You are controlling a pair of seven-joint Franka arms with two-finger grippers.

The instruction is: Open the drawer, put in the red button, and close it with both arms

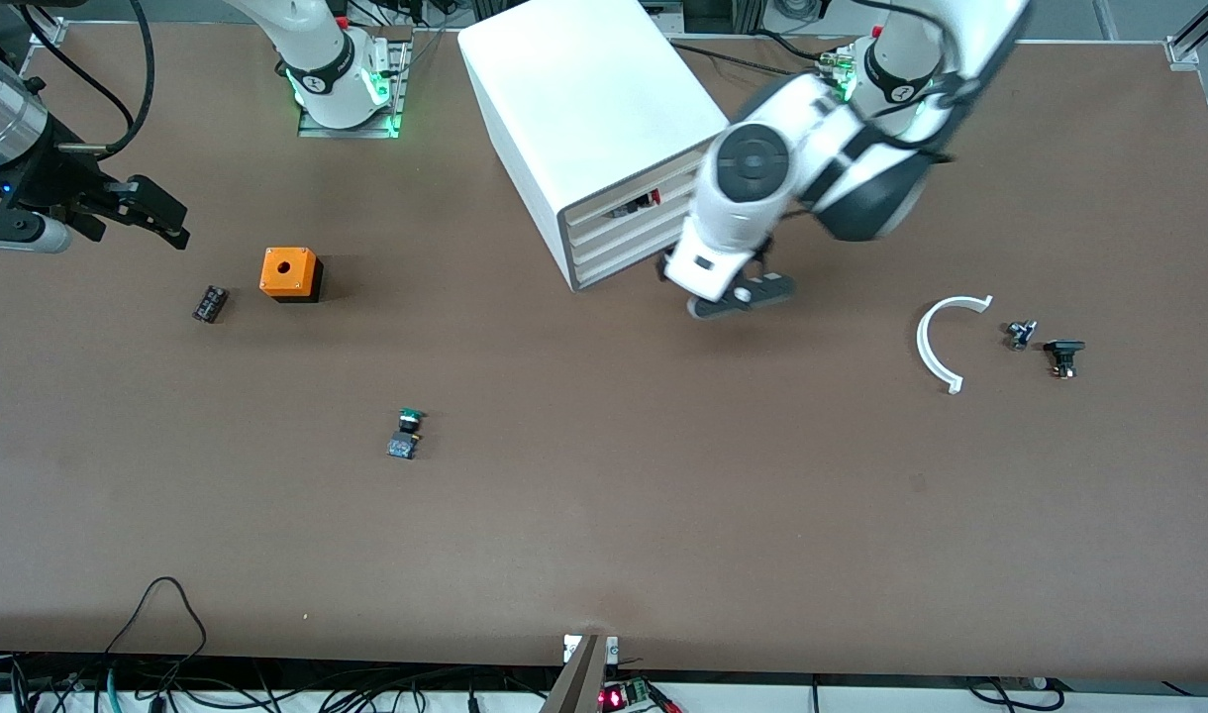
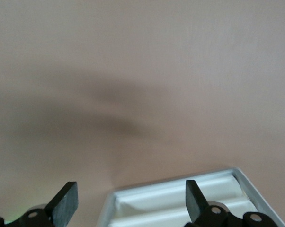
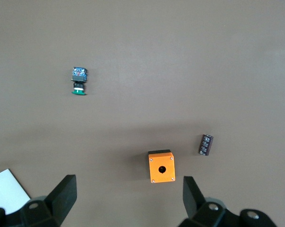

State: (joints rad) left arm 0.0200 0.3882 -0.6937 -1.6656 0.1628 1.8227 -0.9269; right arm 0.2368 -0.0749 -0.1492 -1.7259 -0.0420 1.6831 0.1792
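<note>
The white cabinet (image 1: 584,109) stands at the table's back middle, its cream slat drawer fronts (image 1: 629,238) turned toward the left arm's end. The top drawer (image 1: 632,206) shows a dark gap with a small red-and-black thing in it, probably the red button (image 1: 648,200). My left gripper (image 1: 741,294) is moving well above the table just in front of the drawer fronts, open and empty. In the left wrist view (image 2: 131,203) the slat fronts (image 2: 180,203) lie between its fingers. My right gripper (image 1: 163,220) is open and empty over the right arm's end of the table, also seen in its wrist view (image 3: 128,198).
An orange box with a hole (image 1: 290,273) (image 3: 162,166) and a black capacitor (image 1: 209,303) (image 3: 206,144) lie near the right gripper. The green-capped switch (image 1: 404,433) (image 3: 79,81) lies nearer the camera. A white arc (image 1: 946,342) and two small parts (image 1: 1020,334) (image 1: 1063,355) lie toward the left arm's end.
</note>
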